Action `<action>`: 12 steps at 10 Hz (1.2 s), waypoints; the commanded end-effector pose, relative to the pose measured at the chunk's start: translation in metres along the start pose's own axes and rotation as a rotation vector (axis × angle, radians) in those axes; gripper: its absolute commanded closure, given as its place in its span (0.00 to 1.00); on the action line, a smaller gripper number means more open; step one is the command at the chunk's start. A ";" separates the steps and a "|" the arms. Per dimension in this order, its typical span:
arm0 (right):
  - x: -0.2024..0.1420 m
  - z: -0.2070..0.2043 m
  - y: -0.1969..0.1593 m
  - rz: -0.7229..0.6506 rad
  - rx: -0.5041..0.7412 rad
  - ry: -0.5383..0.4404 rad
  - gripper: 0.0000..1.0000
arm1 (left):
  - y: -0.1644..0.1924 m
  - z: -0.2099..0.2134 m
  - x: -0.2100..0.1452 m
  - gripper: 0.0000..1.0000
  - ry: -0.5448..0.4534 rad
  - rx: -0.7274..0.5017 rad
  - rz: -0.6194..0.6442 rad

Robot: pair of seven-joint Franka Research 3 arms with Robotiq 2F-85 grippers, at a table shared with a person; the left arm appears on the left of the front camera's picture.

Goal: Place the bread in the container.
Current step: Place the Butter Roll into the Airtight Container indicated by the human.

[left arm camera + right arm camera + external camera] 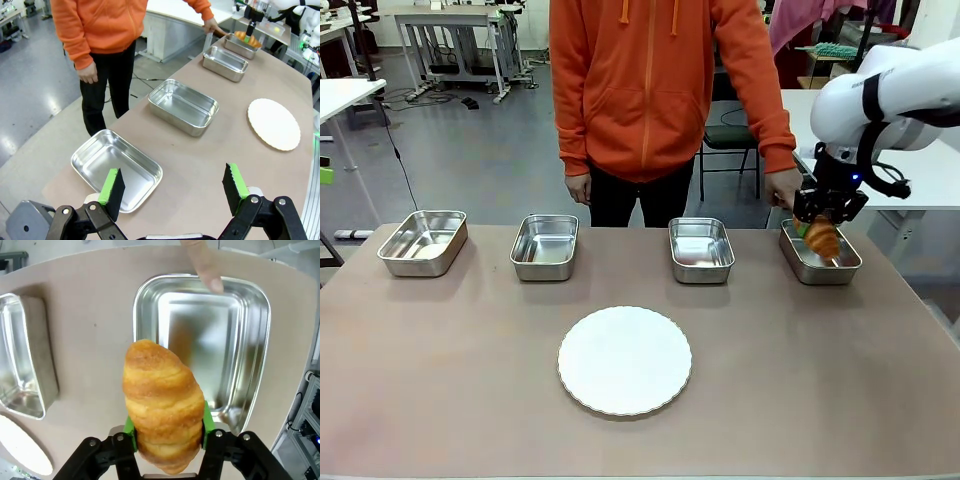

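A workshop floor with benches lies behind a brown table [440, 340], where a person in an orange hoodie [650, 80] stands at the far edge. The round white plate [624, 360] near the robot's edge serves as the landmark.

Far to the left of the plate and beyond it sits the first steel tray [423, 242], with nothing in it. The left gripper [172, 187] hangs over the table edge just by that tray, its green pads spread wide and holding nothing. Next, beyond the plate and slightly left, is a second bare tray [544, 246]. Beyond the plate and slightly right is a third tray [701, 249], also bare.

Farthest right of the plate is the container [820, 262]. The person's hand [784, 187] rests at its far corner, and in the right wrist view a fingertip [207, 270] touches its far rim. The right gripper [826, 222] hovers over this tray, its pads pinched on the bread [164, 400], which hangs lengthwise between them.

The pick-up and carry look complete: the croissant is off the plate and above the target tray. It is not yet on the tray floor, which shows bare steel beneath it. What remains, as I judge it, is lowering the bread a little and releasing it.
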State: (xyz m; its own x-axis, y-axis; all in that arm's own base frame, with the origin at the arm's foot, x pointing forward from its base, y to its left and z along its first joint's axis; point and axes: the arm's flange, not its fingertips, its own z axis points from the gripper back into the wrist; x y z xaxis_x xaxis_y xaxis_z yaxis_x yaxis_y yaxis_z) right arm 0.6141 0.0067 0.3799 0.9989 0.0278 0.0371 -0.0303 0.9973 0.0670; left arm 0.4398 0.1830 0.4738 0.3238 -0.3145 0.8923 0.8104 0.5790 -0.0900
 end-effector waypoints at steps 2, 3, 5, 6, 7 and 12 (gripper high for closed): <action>0.015 0.000 -0.009 -0.014 0.000 -0.033 0.44 | -0.001 0.001 0.000 0.00 -0.011 -0.005 -0.015; 0.017 -0.003 -0.012 -0.010 -0.003 -0.029 0.44 | -0.001 0.001 0.000 0.00 -0.011 -0.005 -0.015; 0.018 -0.008 -0.020 -0.013 -0.005 -0.015 0.44 | -0.001 0.001 0.000 0.00 -0.011 -0.005 -0.015; 0.019 -0.010 -0.024 -0.023 -0.025 -0.013 0.17 | -0.001 0.001 0.000 0.00 -0.011 -0.005 -0.015; 0.019 -0.010 -0.025 -0.025 -0.027 -0.022 0.00 | -0.001 0.001 0.000 0.00 -0.011 -0.005 -0.015; 0.010 -0.003 -0.027 -0.032 -0.048 -0.038 0.00 | -0.001 0.001 0.000 0.00 -0.011 -0.005 -0.015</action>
State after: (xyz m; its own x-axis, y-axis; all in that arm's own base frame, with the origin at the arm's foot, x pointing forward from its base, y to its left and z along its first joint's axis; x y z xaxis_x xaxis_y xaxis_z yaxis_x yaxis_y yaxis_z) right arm 0.6298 -0.0177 0.3697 0.9987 -0.0036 0.0511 0.0009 0.9986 0.0520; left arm 0.4398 0.1830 0.4737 0.3238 -0.3145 0.8923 0.8104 0.5790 -0.0900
